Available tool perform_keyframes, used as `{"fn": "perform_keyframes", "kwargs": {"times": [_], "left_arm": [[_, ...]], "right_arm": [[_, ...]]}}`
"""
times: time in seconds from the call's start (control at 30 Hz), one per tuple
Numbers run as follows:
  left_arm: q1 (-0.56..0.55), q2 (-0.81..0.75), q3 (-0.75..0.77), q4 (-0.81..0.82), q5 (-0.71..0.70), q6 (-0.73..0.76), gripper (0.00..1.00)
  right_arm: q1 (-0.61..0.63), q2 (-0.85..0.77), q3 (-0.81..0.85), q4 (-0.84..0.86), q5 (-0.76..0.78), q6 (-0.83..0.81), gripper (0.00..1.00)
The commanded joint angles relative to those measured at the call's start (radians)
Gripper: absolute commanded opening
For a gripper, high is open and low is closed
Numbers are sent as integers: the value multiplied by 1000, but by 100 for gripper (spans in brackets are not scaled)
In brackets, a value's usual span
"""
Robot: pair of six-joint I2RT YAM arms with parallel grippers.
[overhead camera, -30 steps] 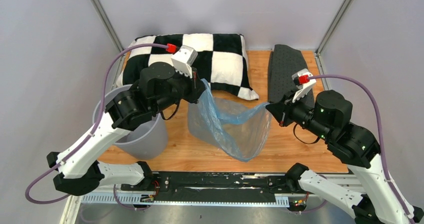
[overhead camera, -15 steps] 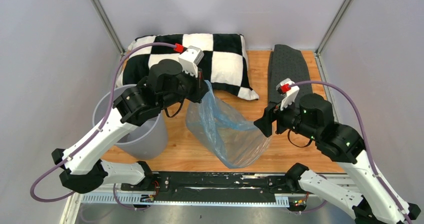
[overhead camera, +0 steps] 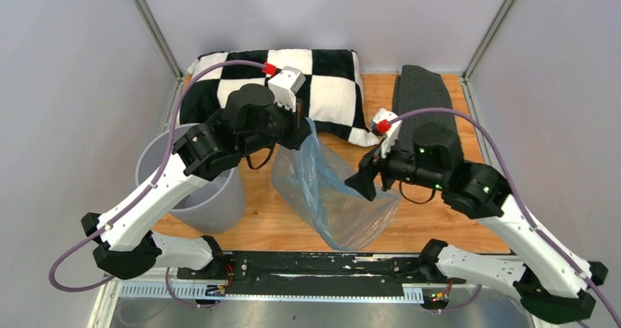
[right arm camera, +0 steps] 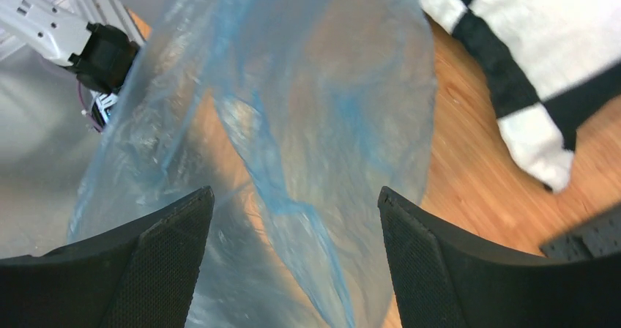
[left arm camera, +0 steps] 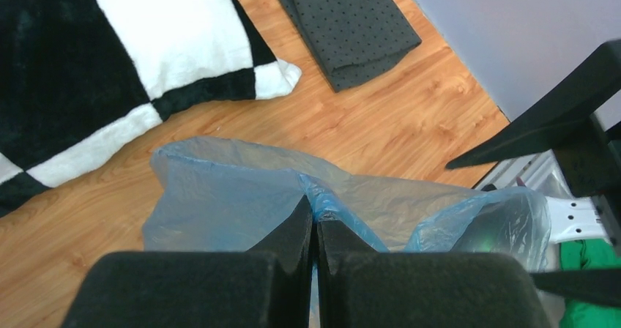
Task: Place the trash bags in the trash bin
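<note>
While the left gripper (left arm camera: 315,218) has its two black fingers pressed together on a puckered fold at the top edge of the trash bag (left arm camera: 220,196), the rest of the bag hangs and spreads below that pinch onto the wooden table (overhead camera: 432,225). The right gripper (right arm camera: 294,203) is spread wide and holds nothing. In its wrist view the bag's blue film fills the space ahead of and between its textured pads, though whether either pad touches the plastic cannot be told. From above, this gripper sits at the bag's right side, level with its upper half. The bag is thin, translucent, light blue and heavily creased, with darker blue along its folds, and the wood grain shows through it. The trash bin (overhead camera: 220,203), round, smooth-walled and light grey, stands just to the left of the bag. The left arm (overhead camera: 168,189) crosses over the bin's mouth and hides most of its inside. The bag lies wholly outside the bin. Behind them rest a plush black-and-white checkered pillow (overhead camera: 326,86) and a folded dark grey dotted mat (overhead camera: 421,94).
</note>
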Motion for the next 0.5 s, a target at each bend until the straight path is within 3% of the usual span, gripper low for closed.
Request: {"fn": "perform_keyframes", "kwargs": {"times": [0.0, 0.17, 0.23, 0.3, 0.4, 0.47], "left_arm": [[6, 17, 36, -4, 37, -14, 0], [6, 20, 42, -3, 43, -18, 0], [6, 15, 45, -4, 45, -18, 0], [7, 10, 45, -3, 44, -16, 0], [6, 5, 44, -4, 51, -15, 0], [6, 0, 43, -4, 48, -16, 8]], "right_arm": [[134, 88, 49, 59, 85, -53, 84], [203, 169, 43, 98, 188, -47, 80], [206, 195, 41, 101, 262, -31, 72], [207, 211, 42, 107, 290, -18, 56], [208, 223, 53, 125, 289, -4, 24], [209, 234, 66, 123, 310, 5, 8]]}}
